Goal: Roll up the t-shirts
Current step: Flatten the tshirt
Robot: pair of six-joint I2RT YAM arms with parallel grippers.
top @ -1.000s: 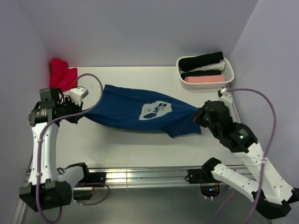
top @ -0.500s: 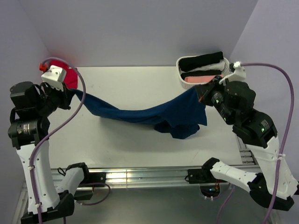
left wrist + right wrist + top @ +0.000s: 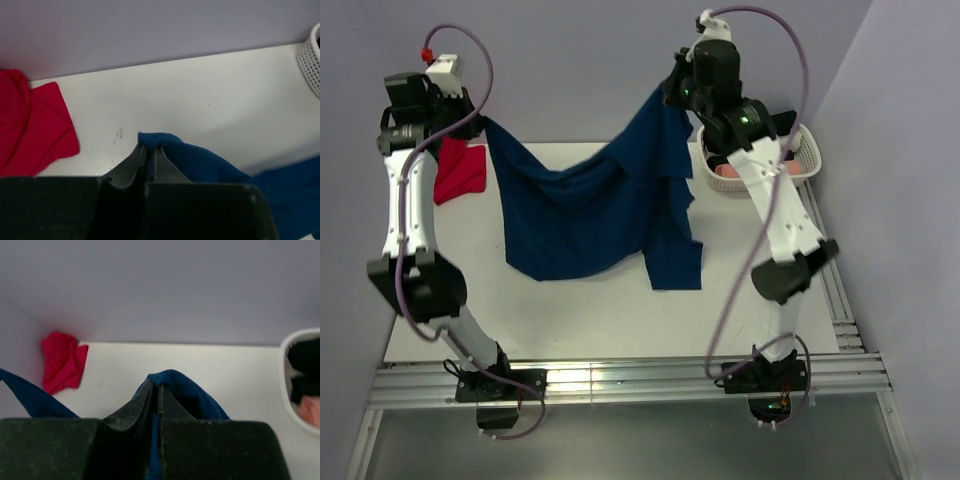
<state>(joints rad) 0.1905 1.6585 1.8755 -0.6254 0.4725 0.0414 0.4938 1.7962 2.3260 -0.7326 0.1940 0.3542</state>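
At the far left, your crumpled red cloth t-shirt (image 3: 458,172) lay in the back corner of the matte white table (image 3: 570,320), where the tabletop met the pale lavender walls (image 3: 580,60) that closed the space in on three sides. Just beside it, your left gripper (image 3: 480,122) stood high above the surface, its black jaws pressed together on one edge of the navy blue cloth t-shirt (image 3: 580,215); the left wrist camera showed the fold of blue fabric pinched right at the fingertips (image 3: 142,150). The navy shirt hung in the air between your two arms, sagging in the middle, with a longer flap drooping on its right side; you could not tell from above whether its lower hem touched the table. Your right gripper (image 3: 672,88) was higher up, against the back wall, and was likewise clamped on another edge of the same navy shirt. To the right of it, the white perforated plastic basket (image 3: 810,155) sat at the far right of the table, with a black roll (image 3: 305,365) and a pink roll (image 3: 310,410) inside. Along the near edge ran a silver metal rail (image 3: 620,380) carrying both arm bases.
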